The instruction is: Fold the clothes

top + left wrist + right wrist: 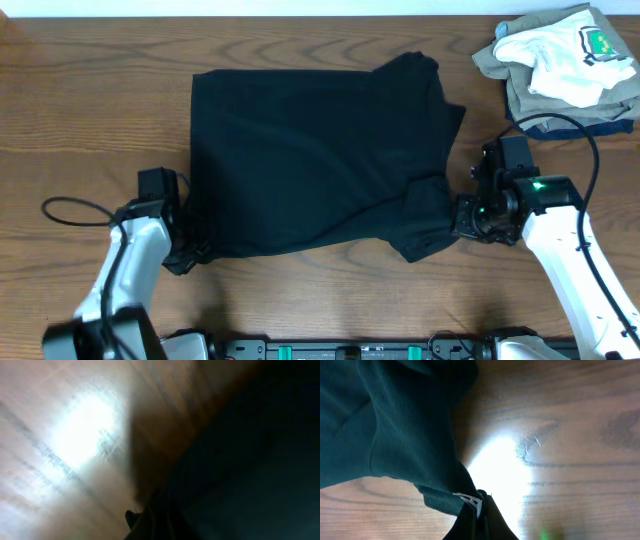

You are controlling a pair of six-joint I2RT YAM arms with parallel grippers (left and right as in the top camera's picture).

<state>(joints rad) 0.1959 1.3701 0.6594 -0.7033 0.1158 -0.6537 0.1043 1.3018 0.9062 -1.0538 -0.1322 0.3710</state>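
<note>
Overhead, the shirt is seen spread on the worktop. Only the right wrist view shows its white-marked edge pinched in closed right jaws. The left jaws are blurred, but they are closed at the shirt's edge.

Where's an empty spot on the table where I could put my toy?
Biggest bare wood is left of the black shirt, above the left gripper. There's also a gap between the shirt and the clothes pile. It's crowded near the right gripper and the pile.
</note>
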